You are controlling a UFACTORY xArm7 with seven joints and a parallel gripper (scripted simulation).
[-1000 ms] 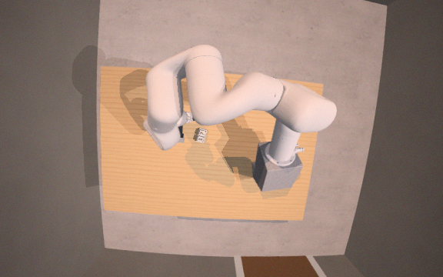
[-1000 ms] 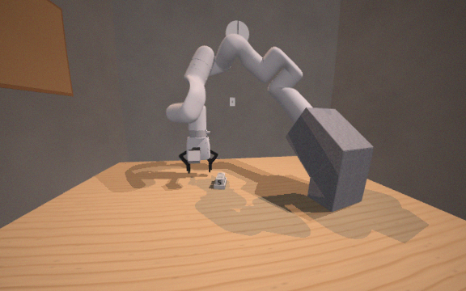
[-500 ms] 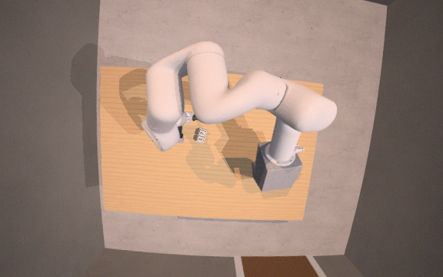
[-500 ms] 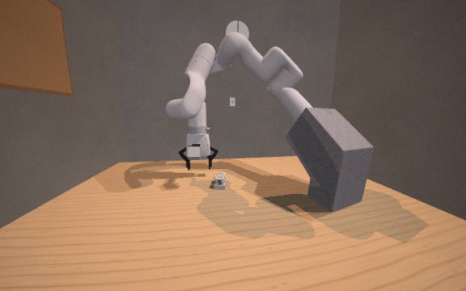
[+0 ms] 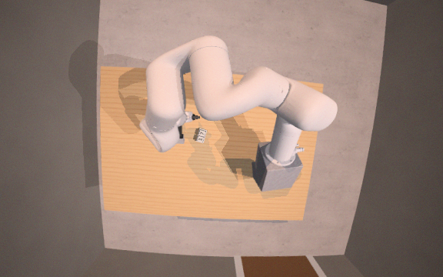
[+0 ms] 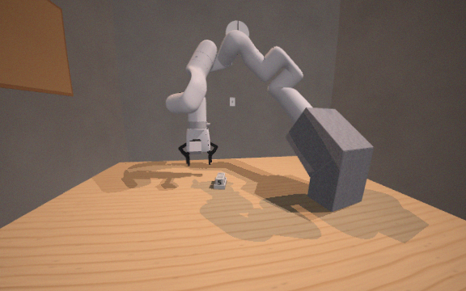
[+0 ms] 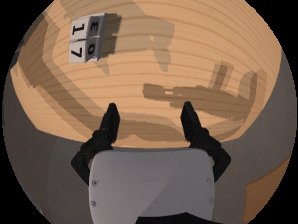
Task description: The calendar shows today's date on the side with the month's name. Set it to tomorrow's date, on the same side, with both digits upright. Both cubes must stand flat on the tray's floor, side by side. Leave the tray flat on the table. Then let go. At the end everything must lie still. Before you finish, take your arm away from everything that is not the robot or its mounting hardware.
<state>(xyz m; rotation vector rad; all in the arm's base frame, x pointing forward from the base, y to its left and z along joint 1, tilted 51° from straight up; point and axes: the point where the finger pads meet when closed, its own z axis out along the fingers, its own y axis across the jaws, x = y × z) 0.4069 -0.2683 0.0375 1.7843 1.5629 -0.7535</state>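
Two white cubes with black digits [image 5: 201, 135] stand side by side in a small grey tray [image 6: 219, 187] [image 7: 103, 37] on the table. In the wrist view, the upper cube [image 7: 79, 28] shows a 1 and a 3, the lower cube [image 7: 77, 50] a 7 and a 0; the digits lie sideways there. In the exterior view the near cube [image 6: 219, 182] shows a 5 on its end. The month's name is not readable. My gripper [image 5: 189, 127] [image 6: 199, 163] [image 7: 150, 109] is open and empty, above the table and to one side of the tray, touching nothing.
The wooden table [image 5: 141, 173] [image 6: 95, 242] carries the arm's grey base block [image 5: 279, 177] [image 6: 338, 170] on the right in the top and exterior views. Arm shadows fall across the table and around the tray.
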